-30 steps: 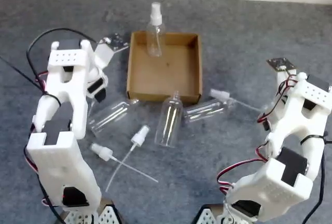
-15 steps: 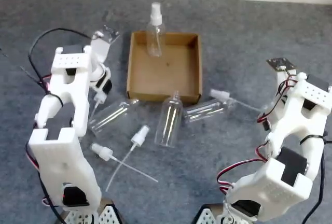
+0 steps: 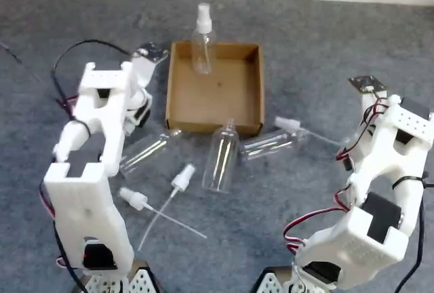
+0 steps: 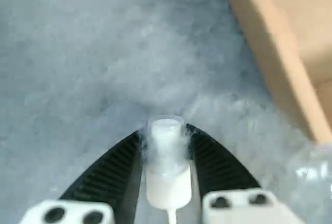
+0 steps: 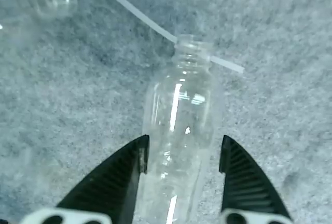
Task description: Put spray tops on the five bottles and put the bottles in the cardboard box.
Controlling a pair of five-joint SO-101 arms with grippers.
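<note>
- The grey counter carries everything, with my two arms at its near edge.
- The cardboard box sits mid-counter. One capped bottle leans in it against the far wall, and I judge it the only bottle finished.
- Three uncapped bottles lie just in front of the box: the left bottle by my left arm, the middle bottle with its neck at the box's near wall, and the right bottle.
- The open-necked bottle lies on the counter in my right pincer, which is part open astride it, not gripping.
- My left pincer is pinching a white spray top, just beside the box's left wall.
- Three loose tops lie about: two near the front and one by the right bottle. Its dip tube crosses the open-necked bottle at the neck.
- The step in hand, as I judge it, is capping the second bottle — top gripped, bottle not gripped, the two well apart.
- The next move calls for bringing them together and lining the held top's tube up with the open neck — and the stray dip tube may foul the mouth.
</note>
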